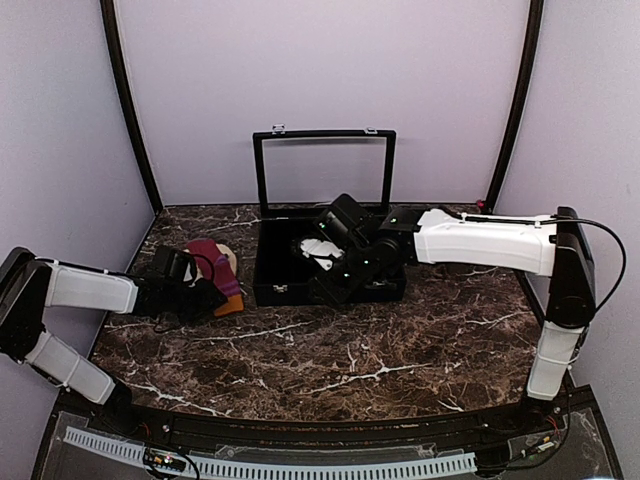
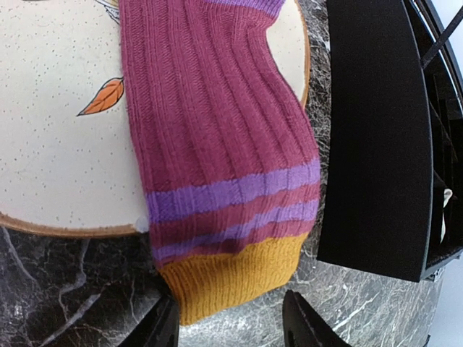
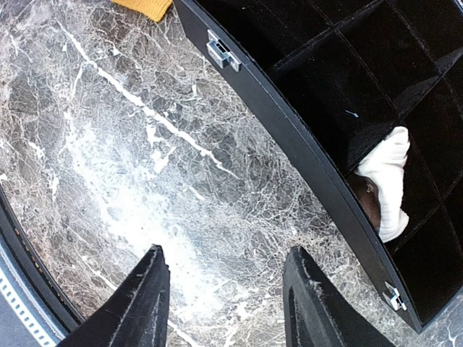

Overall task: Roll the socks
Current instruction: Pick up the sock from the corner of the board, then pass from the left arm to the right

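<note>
In the top view I see both arms at once. The left gripper (image 1: 208, 297) is low at the left of the dark marble table (image 1: 350, 350). The right gripper (image 1: 328, 290) hangs at the front wall of the black rectangular box (image 1: 270, 275), and the box's frame lid (image 1: 325, 133) stands upright at the back. Inside the box this view gives nothing of the cream-beige soft sock with a brown patch (image 1: 318, 248), covered by the right arm. I cannot read the jaws of either gripper from here.

The left wrist cam shows them: the left fingers (image 2: 160, 327) are apart. The orange end of the maroon-purple ribbed sock (image 2: 217, 130) lies on the marble just in front of them. The rest of this sock lies flat across the right part of the tan oval mat with an orange leaf drawing (image 2: 51, 159), w/ the box's outer wall just beside it.

The right wrist cam shows the right fingers (image 3: 141, 303) also apart, above the marble near the box front and its metal latches (image 3: 221, 50). Only here I can look into the box: it is divided into compartments, and the cream-beige sock sits bunched in one of them, touching the front wall.
</note>
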Robot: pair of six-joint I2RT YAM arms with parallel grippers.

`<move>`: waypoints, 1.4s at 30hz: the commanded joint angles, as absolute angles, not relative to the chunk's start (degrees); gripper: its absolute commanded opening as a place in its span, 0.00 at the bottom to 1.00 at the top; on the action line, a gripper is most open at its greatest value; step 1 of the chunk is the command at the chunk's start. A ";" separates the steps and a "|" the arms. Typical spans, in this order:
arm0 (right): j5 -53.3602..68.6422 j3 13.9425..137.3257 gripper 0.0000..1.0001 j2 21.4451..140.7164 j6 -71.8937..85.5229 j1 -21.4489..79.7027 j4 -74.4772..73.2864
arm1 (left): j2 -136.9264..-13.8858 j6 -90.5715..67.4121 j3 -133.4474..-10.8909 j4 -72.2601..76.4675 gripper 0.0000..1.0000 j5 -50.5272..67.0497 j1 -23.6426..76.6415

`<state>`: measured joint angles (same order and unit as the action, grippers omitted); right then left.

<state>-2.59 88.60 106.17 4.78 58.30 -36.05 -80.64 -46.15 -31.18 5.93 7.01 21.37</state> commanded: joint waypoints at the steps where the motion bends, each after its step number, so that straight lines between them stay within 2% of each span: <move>1: -2.18 91.05 0.50 105.21 3.72 58.70 -35.81 | -81.06 -45.96 -32.19 4.39 0.51 5.31 21.01; 5: -2.34 92.33 0.50 106.02 3.14 58.69 -36.51 | -82.40 -45.16 -32.72 3.65 0.50 5.30 20.92; 8: -2.69 93.07 0.50 106.53 2.80 58.71 -36.65 | -83.11 -44.64 -32.60 4.22 0.42 6.23 20.94; 10: -2.81 93.75 0.50 106.96 2.50 58.71 -36.93 | -83.76 -44.22 -32.49 4.48 0.32 6.97 20.92; 13: -3.06 95.06 0.50 107.78 2.00 58.75 -37.28 | -84.26 -43.24 -32.50 5.07 0.05 8.21 20.95; 14: -3.14 95.43 0.50 108.00 1.88 58.72 -37.39 | -84.24 -43.12 -32.51 5.28 0.00 8.50 20.91; 21: -3.60 97.51 0.50 108.60 1.38 58.69 -37.25 | -80.12 -41.06 -32.98 3.99 0.00 8.39 20.92; 31: -4.87 100.61 0.50 108.77 2.29 59.10 -37.15 | -64.00 -37.37 -37.58 -5.69 0.00 6.20 20.87; 42: -11.29 98.06 0.50 105.17 9.70 61.62 -36.62 | -50.38 -36.92 -38.74 -12.23 0.00 20.94 20.94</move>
<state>-7.55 99.13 108.20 5.32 59.79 -37.58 -54.98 -37.91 -37.58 -7.64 14.22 21.12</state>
